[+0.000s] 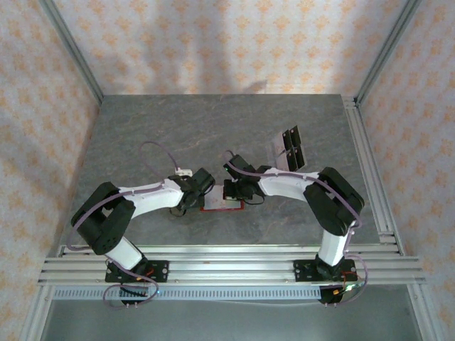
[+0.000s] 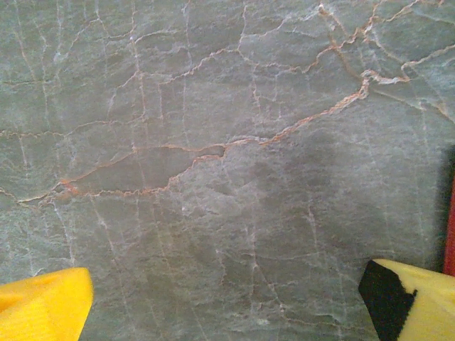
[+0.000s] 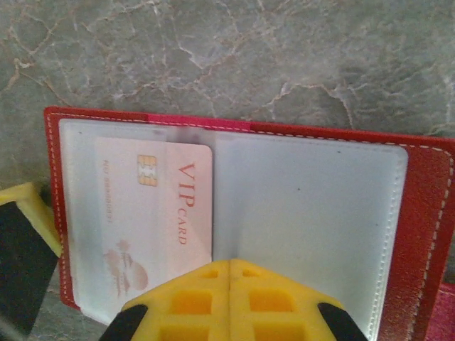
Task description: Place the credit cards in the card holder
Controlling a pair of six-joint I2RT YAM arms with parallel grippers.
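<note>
a big grey stone table [image 1: 213, 128] fills the middle of the top view, with flowery walls [image 1: 213, 42] around it. the left arm [image 1: 142, 199] and the right arm [image 1: 298, 186] reach in from the bottom and meet near the middle.

the red card holder [image 1: 222, 204] lies open and flat on the table between them, a little below the middle. in the right wrist view it has pale see-through pockets, and one pink card [image 3: 153, 206] sits in the left pocket. it says "vip card".

more credit cards [image 1: 288, 148] lie on the table in the upper right, well apart from the holder.

the right gripper [image 3: 128, 227] has its fingers shut. both yellow fingers are together over the holder's middle fold.

the left gripper [image 2: 227, 302] is wide apart over bare table, just beside the holder's red edge.
</note>
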